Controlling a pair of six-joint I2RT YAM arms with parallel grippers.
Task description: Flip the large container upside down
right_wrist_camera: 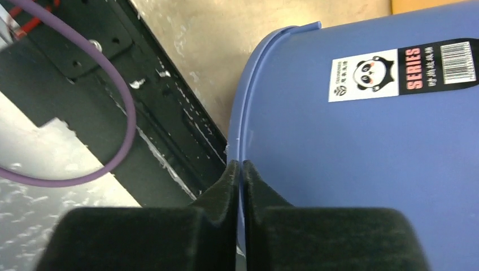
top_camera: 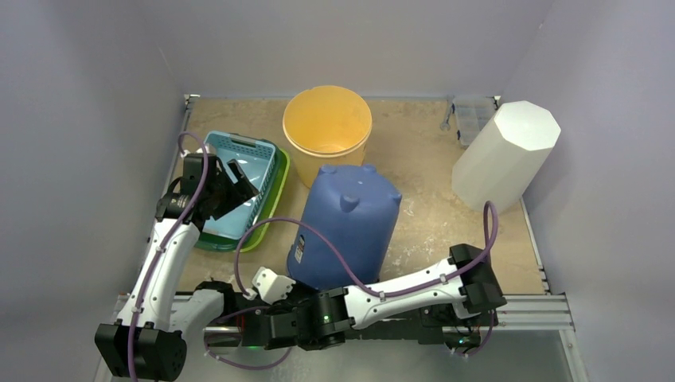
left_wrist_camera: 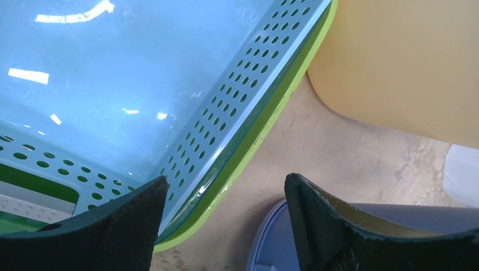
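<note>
The large blue container [top_camera: 348, 223] stands in the middle of the table, leaning, with its footed base up and its mouth down. A panda label shows on its wall [right_wrist_camera: 367, 141]. My right gripper [right_wrist_camera: 241, 169] is shut on the container's thin rim at the near lower edge [top_camera: 293, 285], one finger on each side of the lip. My left gripper [top_camera: 237, 181] hangs open over the light blue perforated basket [top_camera: 239, 147]. Nothing is between its fingers [left_wrist_camera: 226, 189]. The container's rim and side wall show at the bottom of the left wrist view.
The basket [left_wrist_camera: 113, 84] sits in a green tray [top_camera: 278, 187] at the left. An orange bucket [top_camera: 326, 119] stands behind the container, a white octagonal bin [top_camera: 505, 155] stands upright at the right, and a small clear box [top_camera: 472, 115] is at the back right. The black frame rail [right_wrist_camera: 169, 130] runs along the table's near edge.
</note>
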